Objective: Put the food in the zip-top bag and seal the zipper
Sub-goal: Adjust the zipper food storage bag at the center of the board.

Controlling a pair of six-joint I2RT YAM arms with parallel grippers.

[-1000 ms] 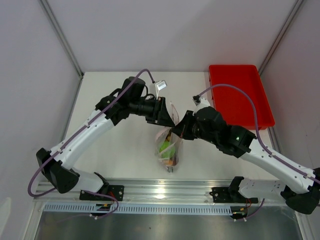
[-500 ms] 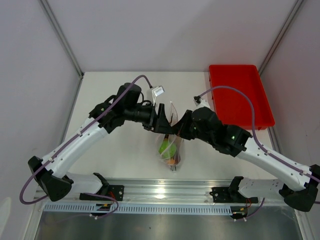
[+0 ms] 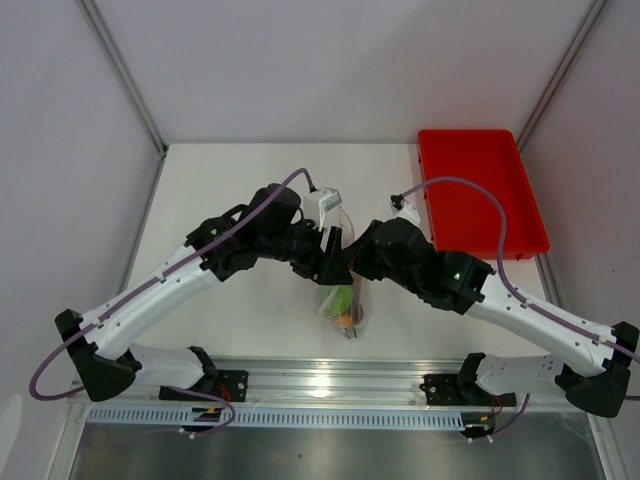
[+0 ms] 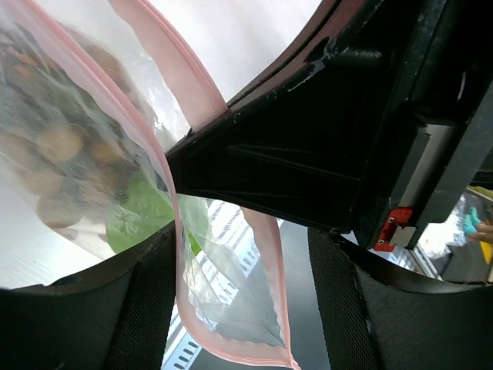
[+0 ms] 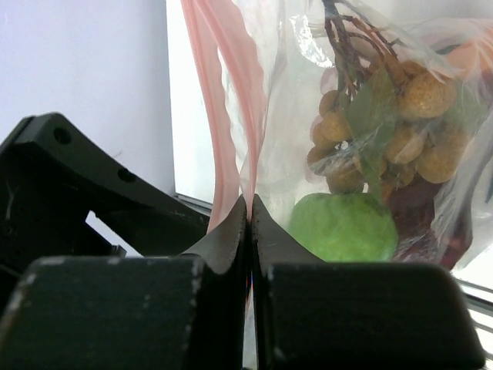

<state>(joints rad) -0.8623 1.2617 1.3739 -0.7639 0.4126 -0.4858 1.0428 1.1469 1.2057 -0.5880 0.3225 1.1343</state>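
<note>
Here zipper point(image 5: 223, 116) pinched in right hand point(image 5: 251, 206) (left hand point(image 4: 239, 316) agape around it)

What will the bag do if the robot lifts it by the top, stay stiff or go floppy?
Probably floppy: the bag is thin, wrinkly plastic, and it creases where the right jaws pinch its pink strip. It is likely heavy at one end, since the tan fruits and green fruit bunch together away from the strip. It may sag or swing.

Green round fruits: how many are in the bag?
1 green round fruit, inside the clear bag, next to the bunch of tan fruits, near the shut right gripper. Another could be hidden behind them.
</note>
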